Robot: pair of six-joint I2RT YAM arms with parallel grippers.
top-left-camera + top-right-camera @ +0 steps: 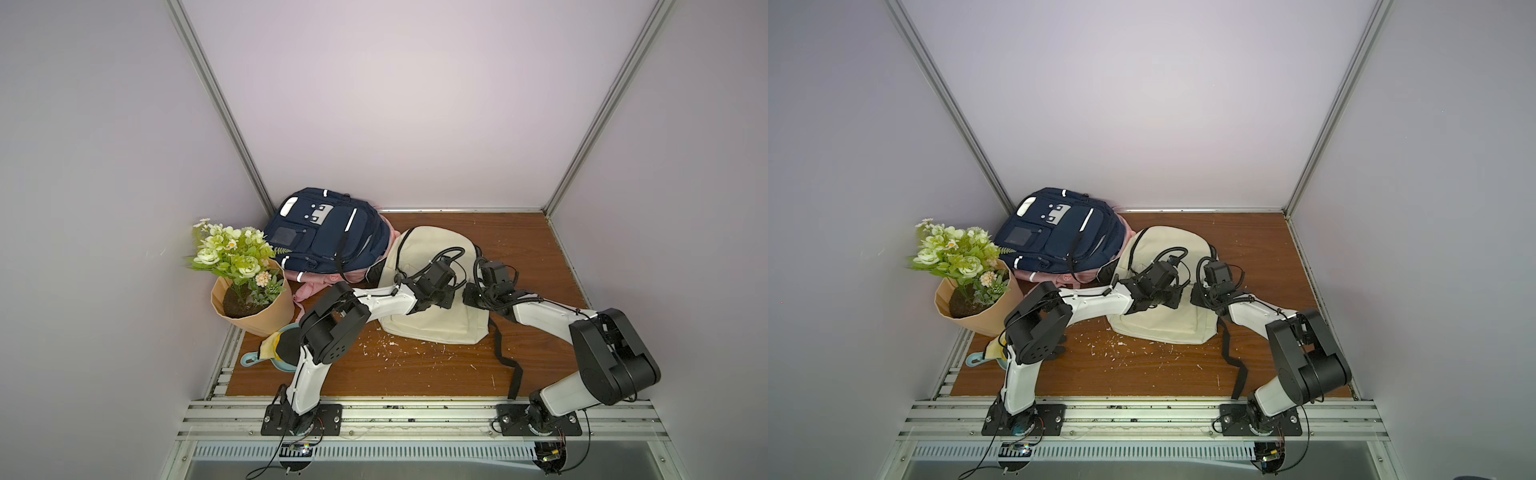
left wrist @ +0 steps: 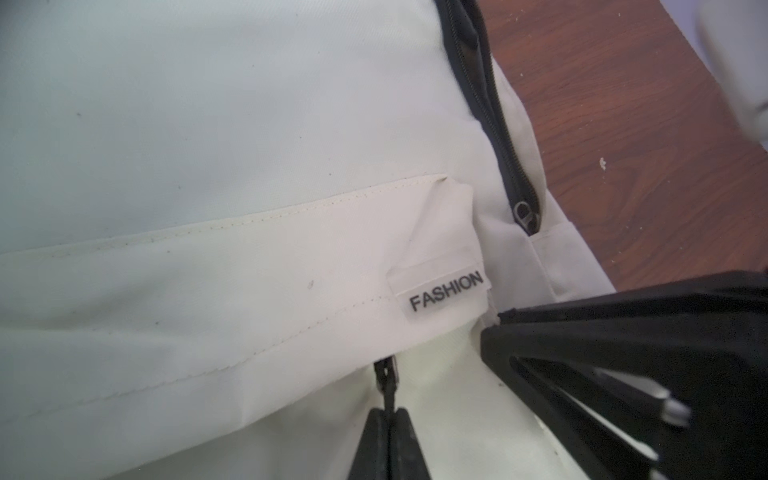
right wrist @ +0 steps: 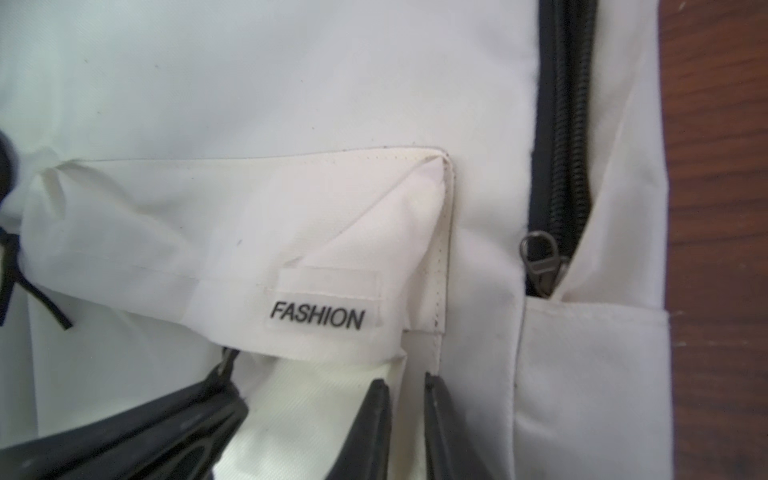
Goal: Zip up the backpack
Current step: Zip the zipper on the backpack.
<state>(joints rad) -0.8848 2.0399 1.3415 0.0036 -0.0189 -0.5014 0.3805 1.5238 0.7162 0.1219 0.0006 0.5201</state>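
The left gripper is clamped, jaws together, on the black zipper pull that comes out from under the front pocket flap; the pull runs straight from the fingertips up to the flap's hem, near the FASHION label; the pocket's own zip is hidden under the flap. The right gripper sits just beside it, on the label's other side; its jaws stand nearly together with a strip of cream cloth, the pocket edge, between them, so it pinches that edge.

Both grippers are on the cream backpack, which lies flat, front up, on the wooden table, toward the back and middle in both top views. Along the bag's side the main zipper shows black teeth above a metal slider at its lower end; the tape looks parted above the slider. A black strap trails off the bag toward the near edge.

Just beside the bag's far corner lies a navy backpack on top of a pink bag; in front of that stands a paper-wrapped flower pot; nearer still sits a pale blue pan.
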